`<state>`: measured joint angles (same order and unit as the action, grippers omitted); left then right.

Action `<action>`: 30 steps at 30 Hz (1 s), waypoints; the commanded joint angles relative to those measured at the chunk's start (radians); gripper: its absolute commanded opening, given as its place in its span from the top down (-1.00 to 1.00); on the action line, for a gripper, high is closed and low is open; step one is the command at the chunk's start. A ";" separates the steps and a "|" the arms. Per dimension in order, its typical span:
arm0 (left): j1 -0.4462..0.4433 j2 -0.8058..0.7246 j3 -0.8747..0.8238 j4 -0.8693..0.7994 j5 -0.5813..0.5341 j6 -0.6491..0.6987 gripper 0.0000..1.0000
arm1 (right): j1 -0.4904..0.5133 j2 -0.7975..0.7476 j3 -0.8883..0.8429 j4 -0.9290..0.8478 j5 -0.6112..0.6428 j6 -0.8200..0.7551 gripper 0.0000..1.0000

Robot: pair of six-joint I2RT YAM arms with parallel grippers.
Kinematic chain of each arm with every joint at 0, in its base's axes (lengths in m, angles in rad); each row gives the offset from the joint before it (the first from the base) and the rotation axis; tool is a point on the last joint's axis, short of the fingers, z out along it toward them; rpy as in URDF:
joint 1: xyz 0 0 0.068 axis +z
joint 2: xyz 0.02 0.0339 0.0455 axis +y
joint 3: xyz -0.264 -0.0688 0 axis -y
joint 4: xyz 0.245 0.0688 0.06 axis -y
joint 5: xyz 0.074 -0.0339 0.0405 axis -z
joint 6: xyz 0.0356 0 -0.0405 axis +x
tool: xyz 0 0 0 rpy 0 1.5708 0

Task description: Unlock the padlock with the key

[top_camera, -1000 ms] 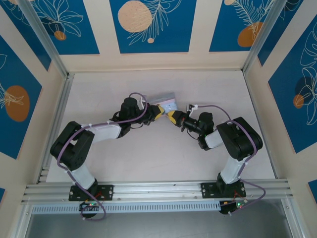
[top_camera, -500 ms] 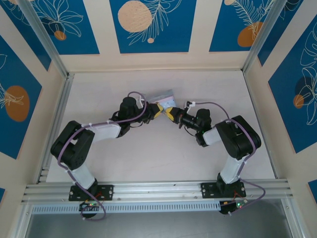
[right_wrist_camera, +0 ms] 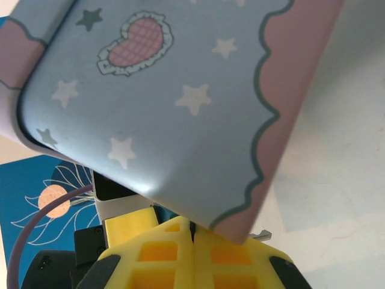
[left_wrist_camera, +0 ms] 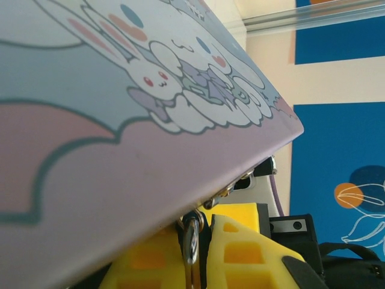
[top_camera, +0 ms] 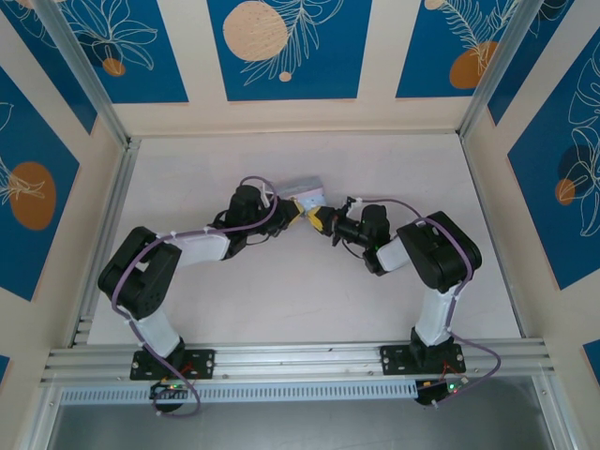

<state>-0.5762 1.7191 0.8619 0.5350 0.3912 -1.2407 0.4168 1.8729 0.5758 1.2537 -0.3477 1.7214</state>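
1. Blue leaf-print panels [top_camera: 281, 37] ring a pale table [top_camera: 281, 300], and we see both arms reaching in to meet mid-table.
2. At the meeting point is the tin box [top_camera: 307, 192], tipped off level, just beyond the tips of both grippers.
3. On to the left gripper [top_camera: 297, 213]. On its wrist camera the yellow pads [left_wrist_camera: 240, 253] are squeezed onto a shiny metal sliver [left_wrist_camera: 191, 244], which stands upright between the jaws.
4. That sliver sits directly below the box's lower edge, and the bunny-printed face spreads up and away above the jaws.
5. We cannot tell whether the sliver belongs to the padlock or the key. It is the only candidate we can pick out.
6. Now the right gripper [top_camera: 321, 221]. Its yellow fingers [right_wrist_camera: 150, 259] are pressed flat together with only a dark seam between them. We cannot tell whether anything thin is pinched there.
7. The box's starred face looms just above these jaws, and a small metal tab [right_wrist_camera: 260, 235] pokes out just to their right, under the pink scalloped edge.
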 commanded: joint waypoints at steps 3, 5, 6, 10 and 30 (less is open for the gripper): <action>-0.053 0.029 0.007 -0.002 0.073 0.062 1.00 | 0.024 0.007 0.034 0.034 -0.011 0.025 0.99; -0.052 0.034 0.000 0.004 0.063 0.055 1.00 | 0.021 0.006 0.024 0.033 -0.013 0.021 0.86; -0.050 0.036 -0.004 0.009 0.059 0.052 1.00 | 0.017 0.004 0.017 0.035 -0.011 0.020 0.76; -0.043 0.043 -0.008 0.017 0.051 0.043 1.00 | 0.003 -0.015 -0.022 0.030 -0.016 0.002 0.40; -0.017 0.053 -0.018 0.048 0.052 0.003 1.00 | -0.045 -0.525 0.037 -1.130 0.040 -0.703 -0.27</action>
<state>-0.6018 1.7710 0.8482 0.5381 0.4152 -1.2243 0.3637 1.4246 0.5278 0.4747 -0.3737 1.2831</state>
